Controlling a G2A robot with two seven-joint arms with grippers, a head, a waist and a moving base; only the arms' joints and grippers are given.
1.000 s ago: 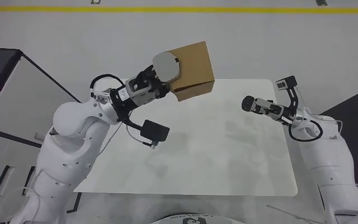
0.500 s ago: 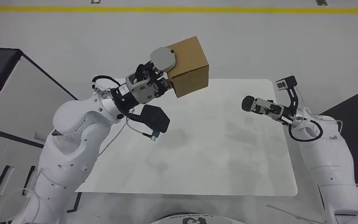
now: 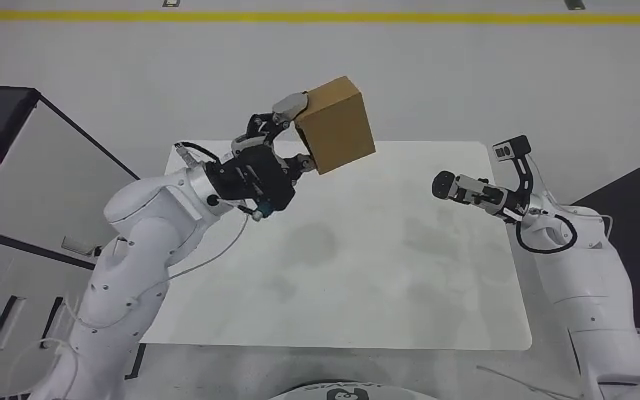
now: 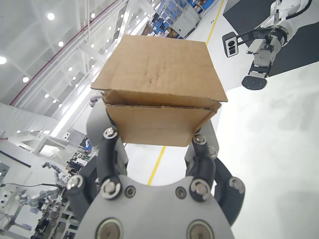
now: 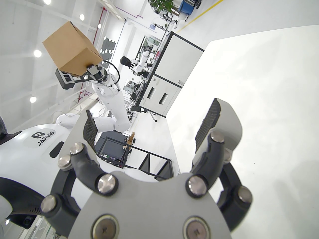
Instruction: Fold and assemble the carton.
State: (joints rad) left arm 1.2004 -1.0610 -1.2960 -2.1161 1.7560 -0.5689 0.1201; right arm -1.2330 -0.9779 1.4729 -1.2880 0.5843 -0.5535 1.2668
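Observation:
The brown carton [image 3: 336, 124] hangs in the air above the table's far left edge, tilted, its near end not fully shut. My left gripper [image 3: 297, 125] is shut on the carton's near end. In the left wrist view the carton [image 4: 159, 85] sits between the two fingers [image 4: 204, 135], one flap edge overlapping the box body. In the right wrist view the same carton [image 5: 71, 52] shows far off, held up by the other arm. My right gripper [image 3: 440, 184] hovers over the table's right edge, open, with nothing between its fingertips [image 5: 152, 123].
The white table [image 3: 400, 280] is bare under both arms. A dark-framed cabinet [image 3: 40, 150] stands off the table's left side. A yellow floor line [image 3: 320, 16] runs behind the table.
My left arm has lowered and turned the carton, rolling its wrist so the carton now sits lower and more upright. The right arm has stayed still.

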